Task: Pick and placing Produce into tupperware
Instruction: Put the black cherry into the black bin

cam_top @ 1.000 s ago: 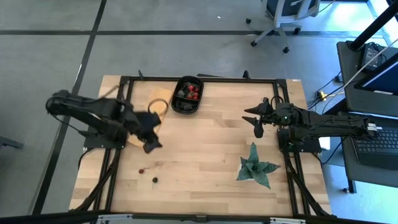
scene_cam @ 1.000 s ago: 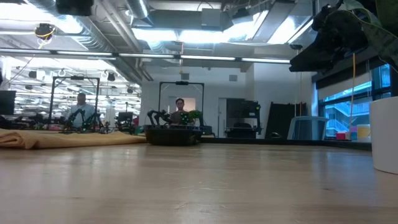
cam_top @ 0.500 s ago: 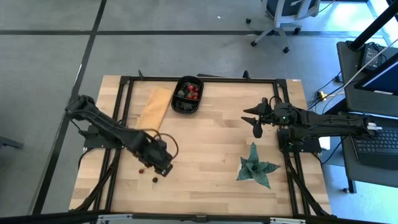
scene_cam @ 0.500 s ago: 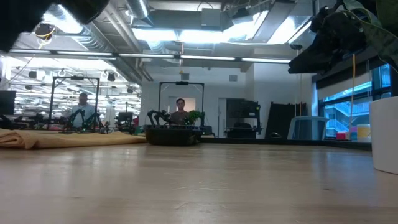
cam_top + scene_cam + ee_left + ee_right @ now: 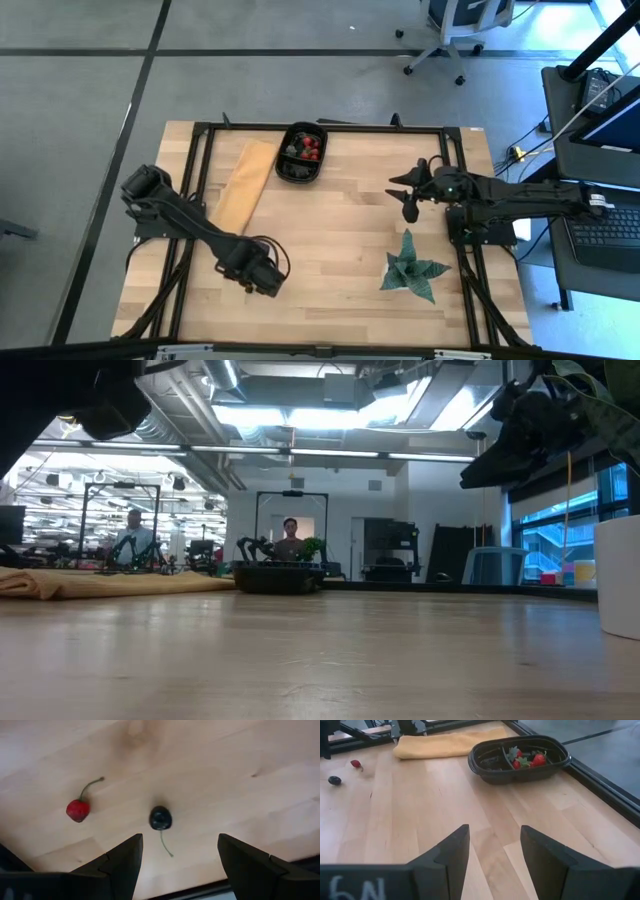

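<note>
The black tub (image 5: pixel 302 153) sits at the table's far edge, with red strawberries and dark berries in it (image 5: pixel 520 757). Two loose fruits lie near the table's near left corner: a dark cherry with a stem (image 5: pixel 160 817) and a small red berry with a stem (image 5: pixel 78 810). My left gripper (image 5: pixel 177 842) hovers open above them, pointing down, with the dark cherry just ahead of the gap between its fingers. In the high view the left gripper (image 5: pixel 262 280) hides both fruits. My right gripper (image 5: pixel 405 195) waits open at the right side, its wrist view facing the tub.
A tan folded cloth (image 5: pixel 248 183) lies left of the tub. A green spiky plant (image 5: pixel 412 268) in a white pot (image 5: pixel 620 575) stands near the right arm. Bare wood spans the table's middle. People and other equipment show in the room beyond the table.
My left arm has swung from beside the tan cloth toward the table's near edge and come down over the two loose fruits, uncovering the cloth. The fruits and tub have stayed where they were.
</note>
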Motion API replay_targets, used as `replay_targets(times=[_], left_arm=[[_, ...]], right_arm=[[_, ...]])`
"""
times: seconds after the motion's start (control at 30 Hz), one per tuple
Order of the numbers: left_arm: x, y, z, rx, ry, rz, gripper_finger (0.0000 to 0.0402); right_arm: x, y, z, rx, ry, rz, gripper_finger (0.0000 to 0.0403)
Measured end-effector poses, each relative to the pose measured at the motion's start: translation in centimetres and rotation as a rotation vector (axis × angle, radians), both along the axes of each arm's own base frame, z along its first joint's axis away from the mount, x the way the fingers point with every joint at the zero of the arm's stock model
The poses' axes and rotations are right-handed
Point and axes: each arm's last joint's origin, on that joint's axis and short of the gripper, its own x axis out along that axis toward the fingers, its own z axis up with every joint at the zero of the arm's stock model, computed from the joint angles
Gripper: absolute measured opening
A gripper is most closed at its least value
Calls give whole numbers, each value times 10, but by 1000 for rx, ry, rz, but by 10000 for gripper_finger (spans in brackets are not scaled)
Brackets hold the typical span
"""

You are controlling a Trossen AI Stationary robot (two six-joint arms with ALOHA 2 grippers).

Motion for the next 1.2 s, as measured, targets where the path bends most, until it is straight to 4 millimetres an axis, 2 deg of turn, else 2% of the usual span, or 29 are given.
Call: replay_targets(times=[0.7, 0.87, 1.2], left_arm=[[7, -17, -50, 44, 154, -3, 249], [6, -17, -68, -5, 93, -3, 249], [2, -14, -76, -31, 104, 13, 240]], right_arm=[[3, 0, -3, 2, 20, 0, 179], [3, 0, -3, 2, 22, 1, 179], [3, 0, -4, 2, 27, 1, 179]])
